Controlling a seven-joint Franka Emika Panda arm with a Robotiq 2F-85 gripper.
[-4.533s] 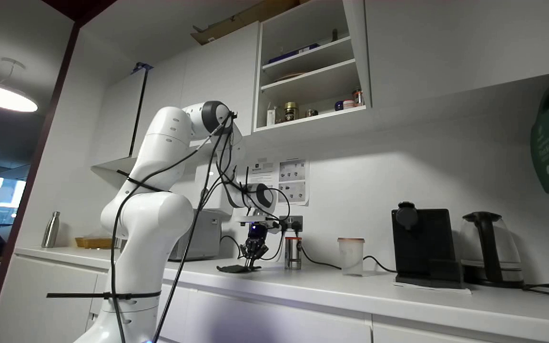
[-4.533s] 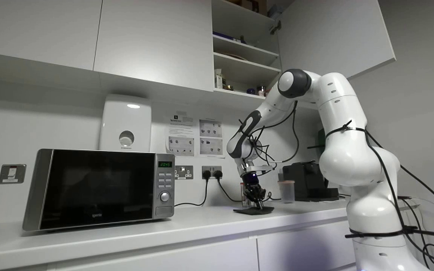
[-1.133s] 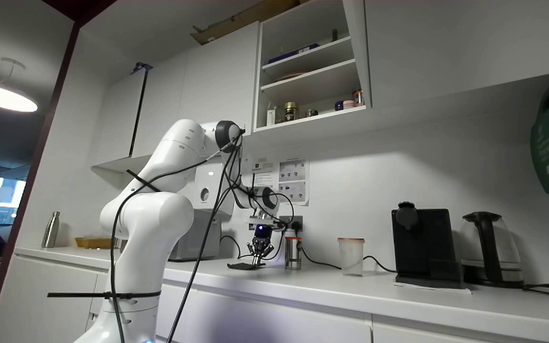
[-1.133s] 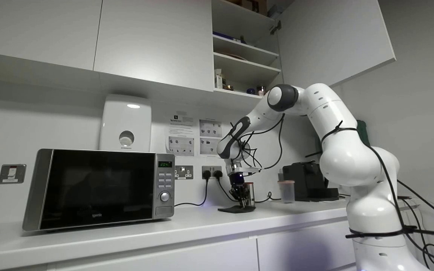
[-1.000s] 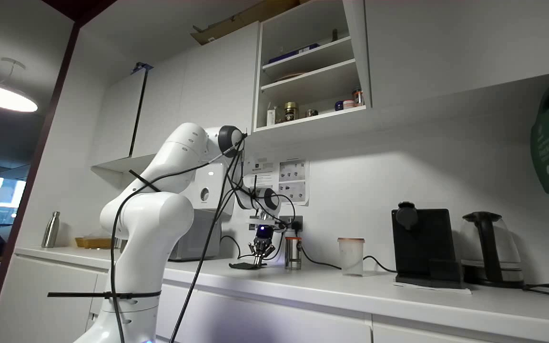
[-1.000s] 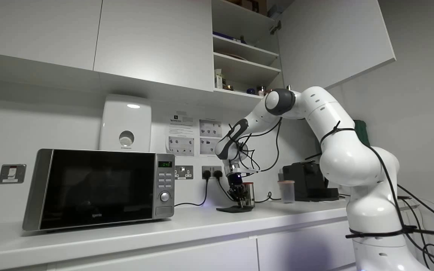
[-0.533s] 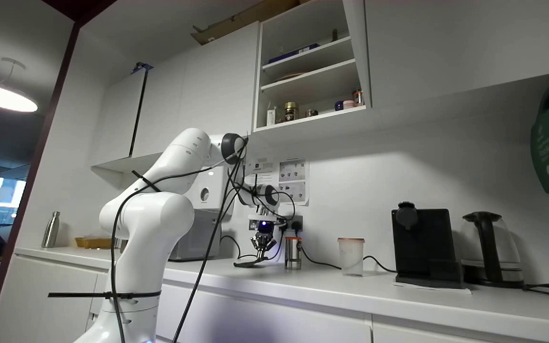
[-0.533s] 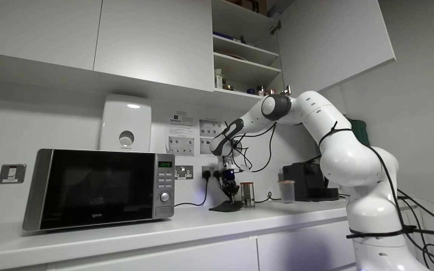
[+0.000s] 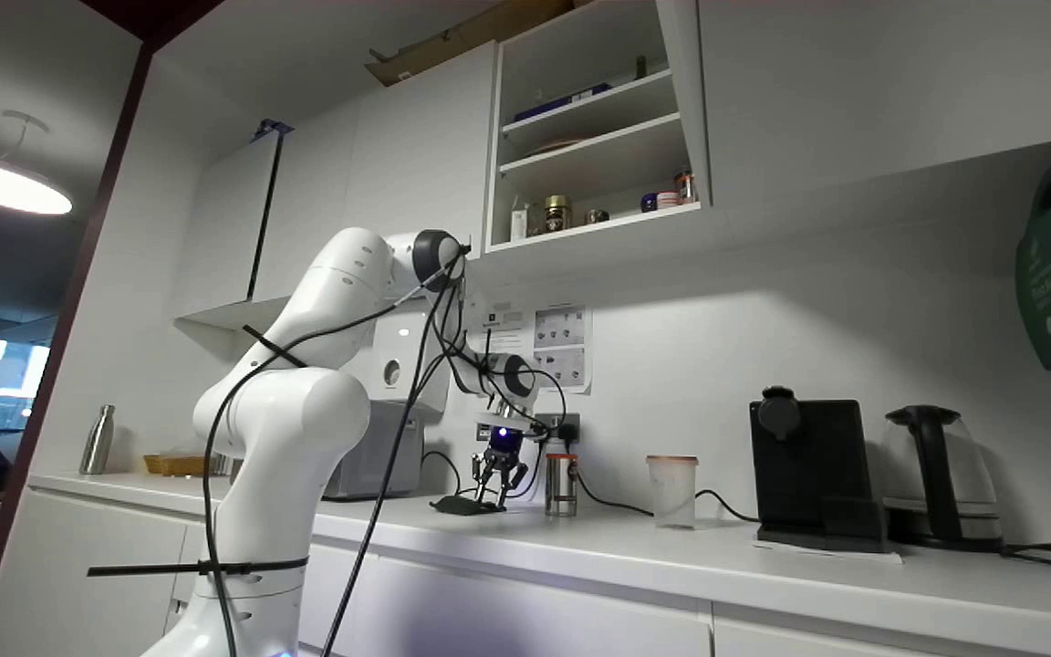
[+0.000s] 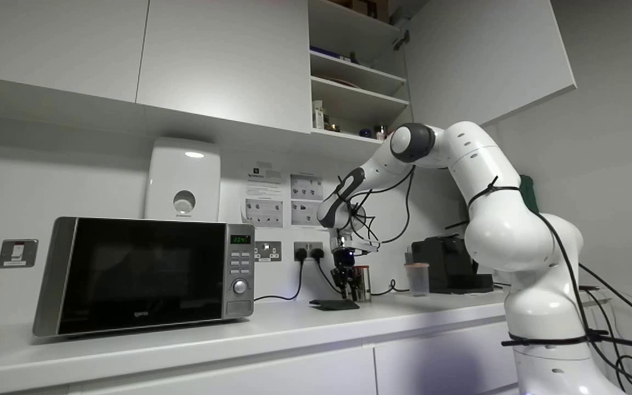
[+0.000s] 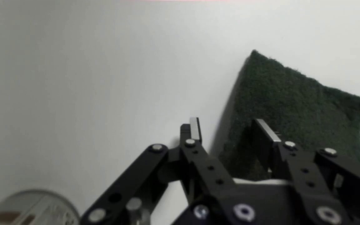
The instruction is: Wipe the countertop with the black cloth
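Observation:
The black cloth (image 11: 298, 103) looks dark green-black and fuzzy in the wrist view. It lies on the white countertop (image 11: 105, 78), with its far right corner slightly raised. The cloth shows as a dark flat sliver in both exterior views (image 9: 462, 505) (image 10: 328, 305), on the countertop (image 9: 626, 547) near the wall. My gripper (image 11: 230, 129) is open, pointing down. One finger is over bare countertop beside the cloth's edge, the other over the cloth. Nothing is held between them. The gripper's body hides the cloth's near part. The fingertips (image 10: 350, 297) are low, close to the surface; contact is unclear.
A metal canister with a red lid (image 9: 560, 488) stands close beside the gripper; its top shows in the wrist view (image 11: 33, 209). A plastic tub (image 9: 672, 493), a coffee machine (image 9: 813, 470) and a kettle (image 9: 936, 479) stand along the wall. A microwave (image 10: 146, 277) stands opposite.
The fingers, together on the cloth in the earlier frames, have spread and let it go. Over several seconds the cloth has moved towards the microwave and wall. The gripper has shifted slightly back since half a second ago.

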